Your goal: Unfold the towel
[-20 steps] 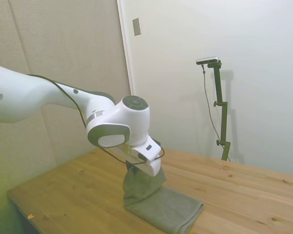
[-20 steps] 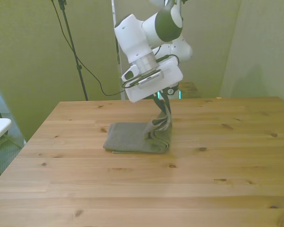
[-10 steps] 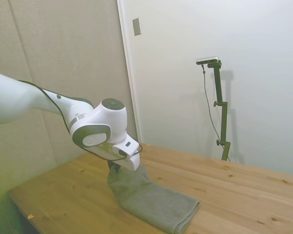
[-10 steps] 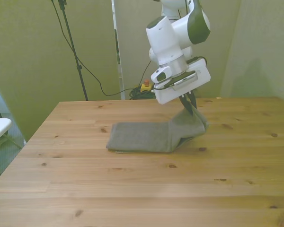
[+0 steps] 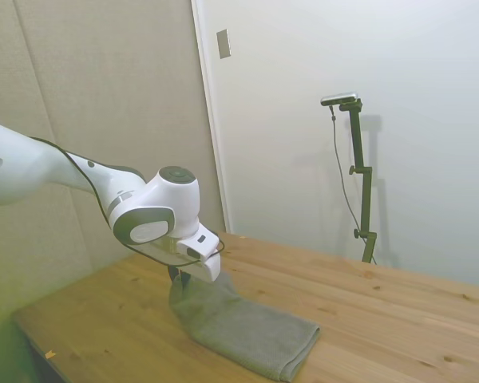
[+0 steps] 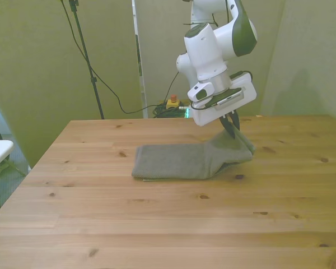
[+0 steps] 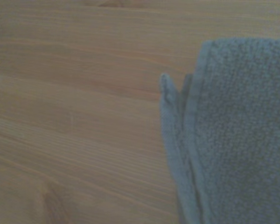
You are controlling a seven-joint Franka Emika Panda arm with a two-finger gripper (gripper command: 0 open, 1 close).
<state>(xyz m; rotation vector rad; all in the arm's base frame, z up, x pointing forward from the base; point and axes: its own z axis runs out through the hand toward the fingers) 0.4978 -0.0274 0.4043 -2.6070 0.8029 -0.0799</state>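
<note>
Towel (image 6: pixel 179 161) hangs from tool (image 6: pixel 233 125), trailing across table (image 6: pixel 157 224).

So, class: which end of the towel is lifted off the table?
The towel's end at the front view's right, pinched in the gripper; the opposite end lies flat on the table.

The towel (image 6: pixel 179 161) is a plain grey-green with no pattern; up close its looped terry pile reads as a fine speckle, edged by a smoother hem of the same colour (image 7: pixel 233 140). The tabletop (image 6: pixel 157 224) is warm honey-coloured wood with long grain lines and scattered dark knots. The arm (image 5: pixel 56 171) is glossy white with dark grey joint bands, and the jaws are black.
</note>
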